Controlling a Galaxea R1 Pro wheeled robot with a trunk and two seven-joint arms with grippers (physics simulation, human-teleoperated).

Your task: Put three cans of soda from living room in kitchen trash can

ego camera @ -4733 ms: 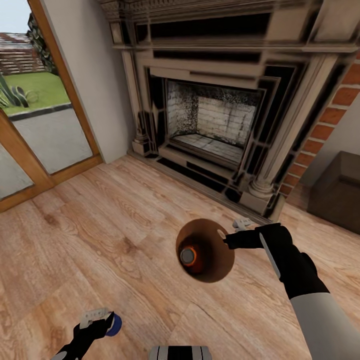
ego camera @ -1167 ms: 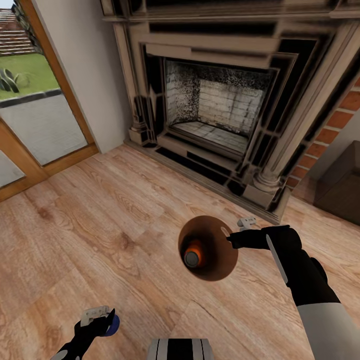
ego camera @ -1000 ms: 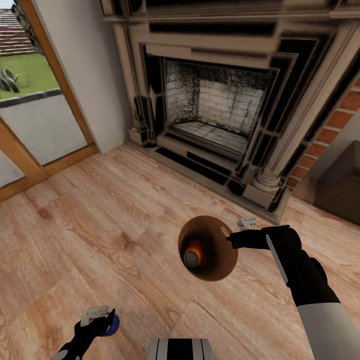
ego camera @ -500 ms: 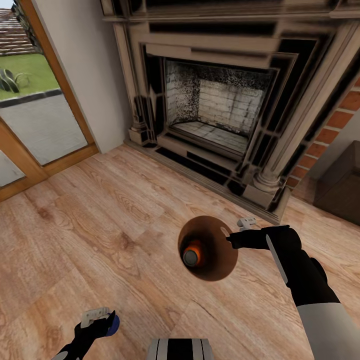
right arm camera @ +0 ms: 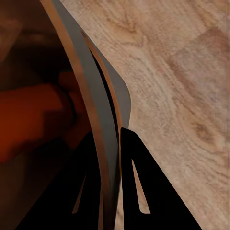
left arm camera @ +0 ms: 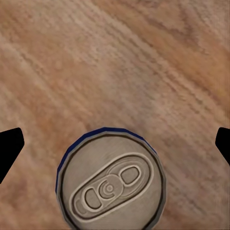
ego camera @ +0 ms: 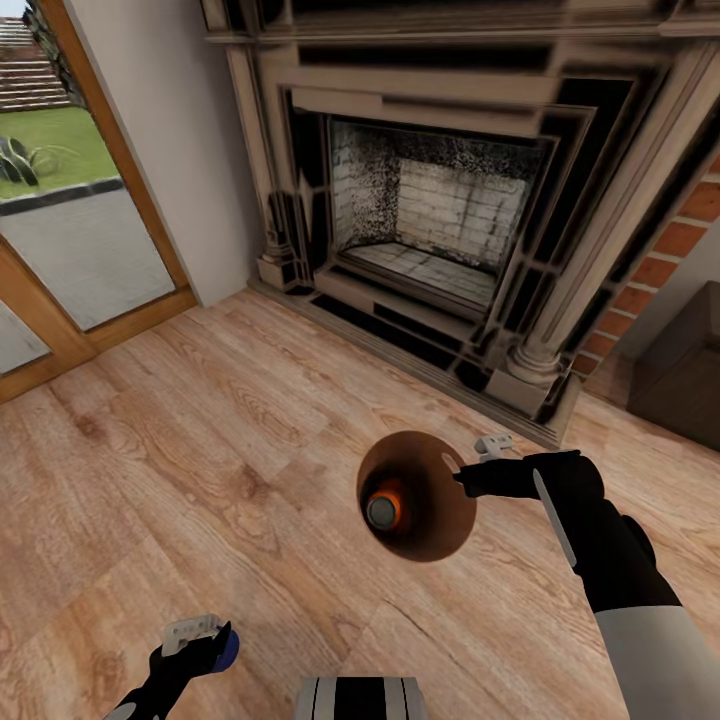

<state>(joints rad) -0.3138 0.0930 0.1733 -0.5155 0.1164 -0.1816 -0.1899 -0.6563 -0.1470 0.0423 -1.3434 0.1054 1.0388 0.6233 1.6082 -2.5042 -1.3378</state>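
Note:
The tash can [ego camera: 440, 525], brown inside, is over the plank floor of the living room with its mouth facing the head camera. An orange can of soda [ego camera: 384, 508] lies inside it. My right gripper [ego camera: 458, 478] is shut on its rim; in the right wrist view the fingers [right arm camera: 143, 191] pinch the thin wall [right arm camera: 91, 96], with the orange can [right arm camera: 33, 120] behind it. A dark blue can of soda [left arm camera: 110, 184] with a silver top stands under my left gripper [ego camera: 197, 640]. Its fingertips [left arm camera: 9, 148] are spread wider than the can and do not touch it.
An ornate dark fireplace [ego camera: 440, 220] fills the wall ahead, with a red brick chimney [ego camera: 690, 230] to its right. A dark block of furniture [ego camera: 685, 385] sits at the right edge. Wood-framed glass doors [ego camera: 60, 250] stand at the left. Plank floor [ego camera: 200, 450] lies between.
Since 4.7 s ago the camera has moved slightly closer to the fireplace. The orange can has shifted a little inside the bin. Both arms have held still over the last second.

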